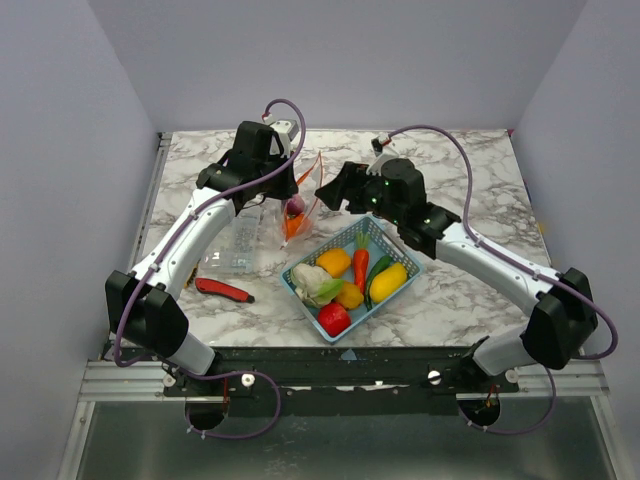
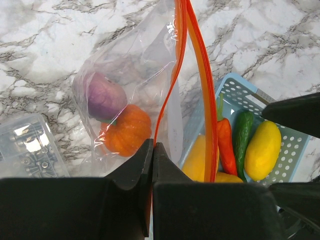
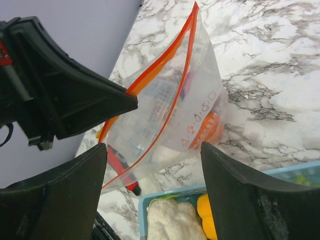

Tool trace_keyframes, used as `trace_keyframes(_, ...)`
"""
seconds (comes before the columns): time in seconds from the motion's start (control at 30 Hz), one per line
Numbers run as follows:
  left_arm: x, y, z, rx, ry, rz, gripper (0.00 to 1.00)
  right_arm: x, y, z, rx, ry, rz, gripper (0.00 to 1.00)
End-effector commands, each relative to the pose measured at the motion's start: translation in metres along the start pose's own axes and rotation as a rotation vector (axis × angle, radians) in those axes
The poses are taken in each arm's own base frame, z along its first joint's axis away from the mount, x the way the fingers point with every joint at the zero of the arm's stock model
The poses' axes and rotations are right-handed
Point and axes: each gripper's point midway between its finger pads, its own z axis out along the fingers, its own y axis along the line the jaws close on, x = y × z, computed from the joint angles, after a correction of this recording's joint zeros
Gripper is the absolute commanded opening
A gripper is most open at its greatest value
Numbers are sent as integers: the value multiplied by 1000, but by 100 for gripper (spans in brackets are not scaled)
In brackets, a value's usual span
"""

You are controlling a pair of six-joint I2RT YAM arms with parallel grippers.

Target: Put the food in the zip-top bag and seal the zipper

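Two pieces of food (image 2: 127, 130), purple and orange, lie inside the zip-top bag (image 1: 297, 205), which is held up just beyond the far left side of the basket (image 1: 303, 303). We see the left end effector (image 2: 152, 150) pinched tight on the zipper (image 2: 192, 65), whose long axis runs straight away from that grip. The right end effector (image 3: 152, 147) stands wide and empty over the basket's far corner, facing the bag's mouth; it is the arm nearer the unpacked food. The mouth appears open, though how far is unclear. Left of the basket, a clear box (image 1: 232, 245) and a red-handled tool (image 1: 225, 290) obstruct nothing.
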Motion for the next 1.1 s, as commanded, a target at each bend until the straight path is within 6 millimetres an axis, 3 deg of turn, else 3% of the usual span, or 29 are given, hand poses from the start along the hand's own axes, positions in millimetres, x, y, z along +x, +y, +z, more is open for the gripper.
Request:
trace_keyframes(0.0,-6,-2,-5,14,-24,-5,0,6,-7,-28,36,26,-43,77)
trace_keyframes(0.2,-5,-2,-4,15,-20,-6,0,25,-28,-57,107,68,-62,77)
trace_keyframes(0.43,-4,-3,-4,19,-17,-6,0,82,-64,-88,192,232,-65,76)
trace_keyframes(0.57,-4,-3,-3,19,-16,-6,0,116,-77,-103,189,342,-72,67)
trace_keyframes(0.93,-1,-2,2,20,-1,-13,0,168,-81,-100,138,505,12,66)
trace_keyframes(1.07,-1,-2,2,19,-1,-11,0,190,-92,-98,163,568,32,66)
